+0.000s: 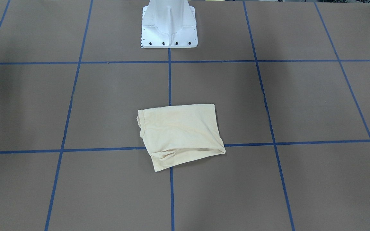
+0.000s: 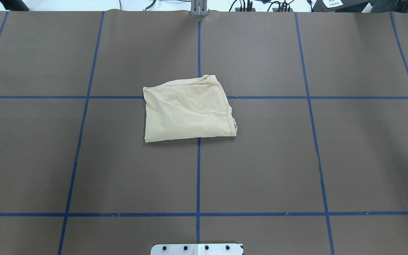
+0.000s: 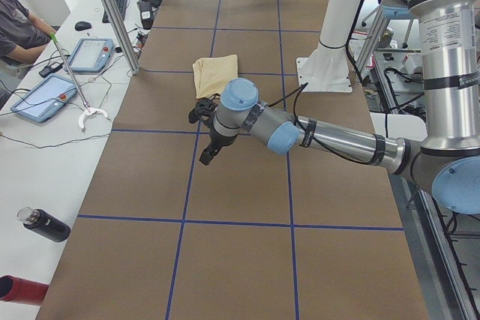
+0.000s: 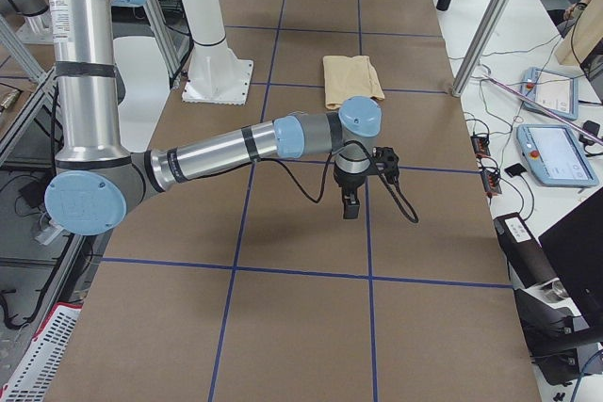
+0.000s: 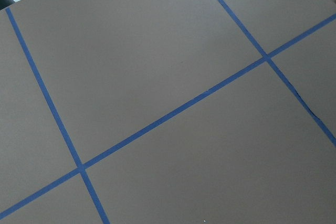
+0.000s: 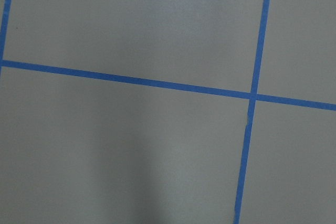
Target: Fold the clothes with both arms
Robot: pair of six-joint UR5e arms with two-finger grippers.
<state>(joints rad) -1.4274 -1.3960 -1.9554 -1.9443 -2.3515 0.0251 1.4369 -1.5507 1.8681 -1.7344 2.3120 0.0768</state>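
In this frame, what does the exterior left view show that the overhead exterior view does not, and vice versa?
Only exterior left: the left arm stretched out over the table, its left gripper hanging clear of the shirt, plus a seated person and tablets beside the table. Only overhead: the shirt's full folded outline covering a crossing of the blue tape lines, ribbed neck at the view's right; no arm. Both: the folded shirt, taped table, white pedestal.
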